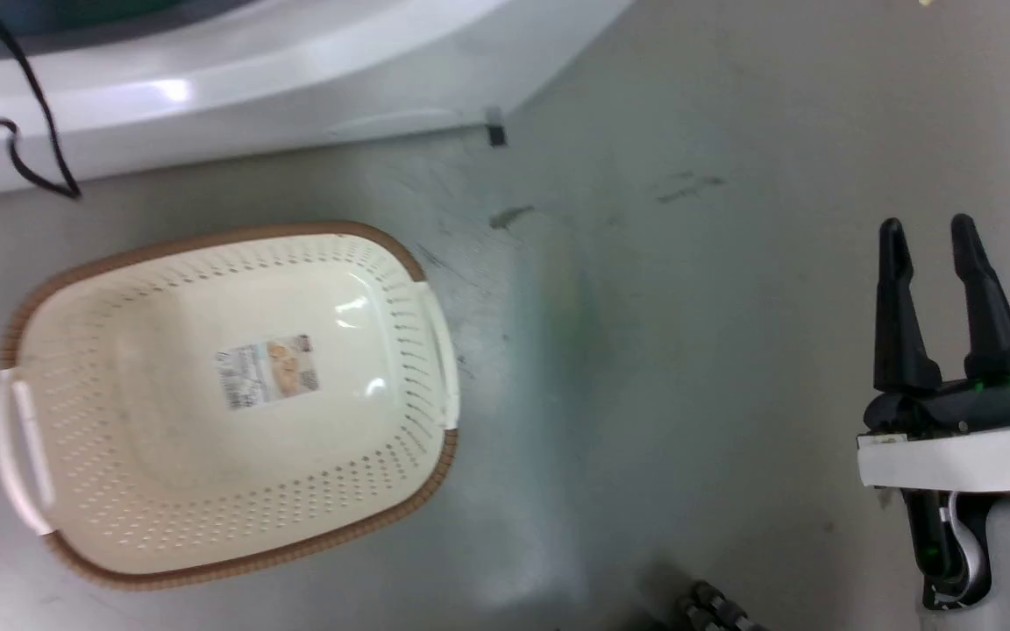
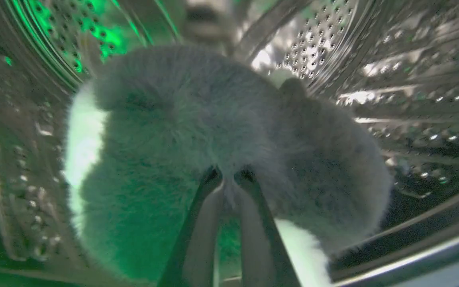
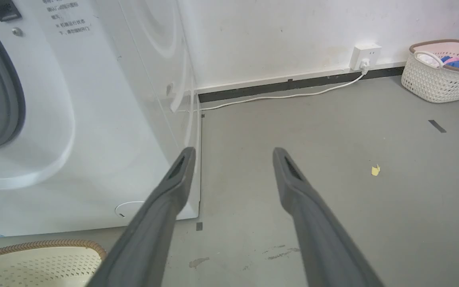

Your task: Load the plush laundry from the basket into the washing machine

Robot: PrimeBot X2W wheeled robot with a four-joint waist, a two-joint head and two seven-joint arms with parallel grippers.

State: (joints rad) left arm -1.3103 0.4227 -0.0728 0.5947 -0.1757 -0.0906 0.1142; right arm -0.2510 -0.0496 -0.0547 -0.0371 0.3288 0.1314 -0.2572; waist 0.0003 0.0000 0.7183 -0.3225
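The plush laundry point(image 2: 181, 119), fluffy grey with white patches, lies inside the washing machine's shiny perforated drum point(image 2: 412, 79). My left gripper point(image 2: 229, 175) reaches into the drum, its two fingers pinched together with their tips buried in the fur. The cream basket point(image 1: 163, 456) with its brown rim stands on the floor with nothing in it, its label showing, just in front of the white washing machine point(image 1: 251, 79). My right gripper point(image 1: 930, 232) hangs open over bare floor to the basket's right. In the right wrist view the right gripper point(image 3: 233, 155) points past the washing machine point(image 3: 94, 119), and a corner of the basket point(image 3: 34, 263) shows.
A black cable point(image 1: 32, 131) hangs over the washer's front. Against the far wall stands a second basket point(image 3: 440, 79) full of coloured clothes, with a wall socket point(image 3: 364, 56) and white cord point(image 3: 293, 95). A yellow scrap point(image 3: 375, 170) lies on the grey floor.
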